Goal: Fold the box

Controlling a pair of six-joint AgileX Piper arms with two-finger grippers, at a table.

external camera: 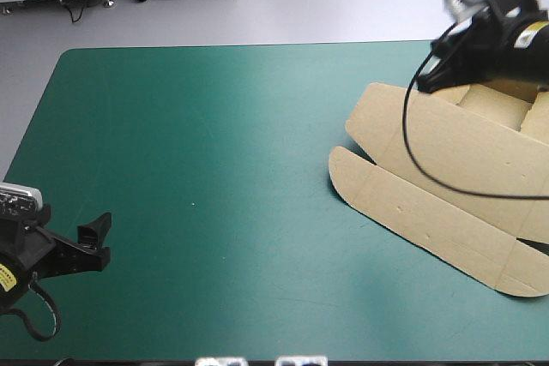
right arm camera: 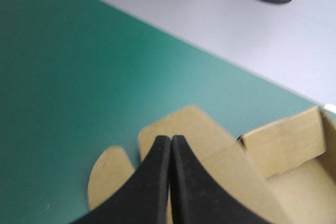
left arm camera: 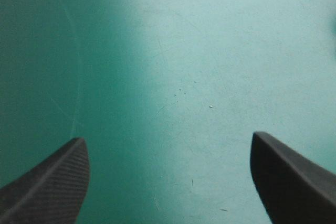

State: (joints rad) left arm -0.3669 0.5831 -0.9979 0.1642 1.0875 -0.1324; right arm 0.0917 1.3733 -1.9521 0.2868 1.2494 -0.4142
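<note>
Two grippers, well apart over the desk point(external camera: 214, 126).
Left gripper point(external camera: 101, 240) hovers near left, fingers apart; right gripper point(external camera: 426, 77), fingers together, slants over the far part of the box point(external camera: 446, 177) lying at the right.

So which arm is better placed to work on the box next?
Probably right. The right gripper, shut, is over the box by its raised wall; the left gripper stands open over bare teal-green cover, far from the box.

Black arms point(external camera: 53, 256) bear yellow labels point(external camera: 7, 276), curved black fingers point(left arm camera: 47, 187).
</note>
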